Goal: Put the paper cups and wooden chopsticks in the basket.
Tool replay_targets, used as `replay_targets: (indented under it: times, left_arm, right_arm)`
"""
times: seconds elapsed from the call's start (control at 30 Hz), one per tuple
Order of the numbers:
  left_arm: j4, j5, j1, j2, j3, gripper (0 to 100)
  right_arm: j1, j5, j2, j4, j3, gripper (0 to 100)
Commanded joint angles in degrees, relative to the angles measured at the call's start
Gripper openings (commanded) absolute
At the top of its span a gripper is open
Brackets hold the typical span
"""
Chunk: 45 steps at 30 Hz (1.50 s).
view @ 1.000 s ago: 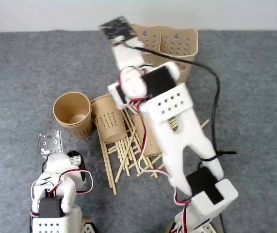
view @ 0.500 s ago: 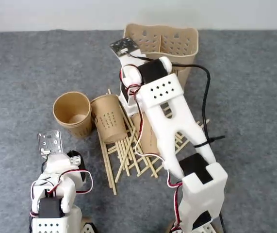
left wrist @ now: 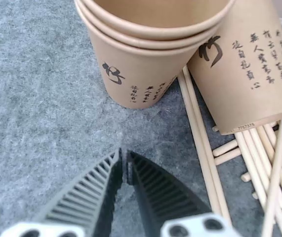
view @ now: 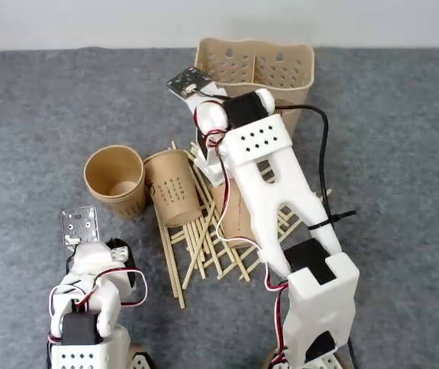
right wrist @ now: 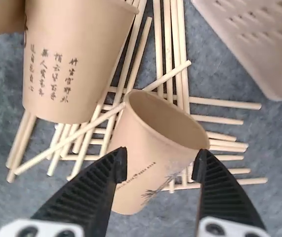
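Over the wooden chopsticks [right wrist: 170,44], right gripper [right wrist: 161,152] wide above a tipped paper cup [right wrist: 150,128]; left gripper [left wrist: 123,154] nearly closed, empty.

Right claw [right wrist: 161,152] agape (left claw [left wrist: 123,157] closed)
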Motion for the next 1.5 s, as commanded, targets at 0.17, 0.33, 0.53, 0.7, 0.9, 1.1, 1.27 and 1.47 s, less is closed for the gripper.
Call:
replay_targets:
  times: [0.17, 0.33, 0.53, 0.7, 0.9, 1.1, 1.27, 1.47]
  left_arm:
    - [0.18, -0.18, -0.18, -0.79, -1.1, 1]
    - [0.18, -0.18, -0.18, -0.79, -1.1, 1]
    - [0.18, -0.18, -0.18, -0.79, -1.1, 1]
    - [0.18, -0.18, -0.18, -0.79, -1.1, 1]
    - [0.18, -0.18, -0.18, -0.79, -1.1, 1]
    - [0.18, -0.18, -0.18, -0.79, -1.1, 1]
    - [0.18, -0.18, -0.18, -0.79, -1.1, 1]
    - [0.18, -0.18, -0.18, -0.79, -1.1, 1]
  right_arm:
    - [0.57, 9.58, 6.81, 2.33, -2.73, 23.1]
    - [0.48, 12.84, 9.54, 2.51, -2.73, 22.9]
    - [0.4, 17.14, 9.45, 2.59, -2.99, 2.6]
    - [1.27, 18.64, 9.45, 2.68, -2.81, 0.6]
    - [1.45, 18.64, 8.84, 2.68, -2.81, 0.9]
    - [0.31, 18.55, 0.48, 2.77, -2.73, 0.9]
    - [-2.59, 16.18, -8.4, 2.77, -2.64, 0.9]
    - [-11.12, 14.33, -15.43, 2.33, -2.99, 0.9]
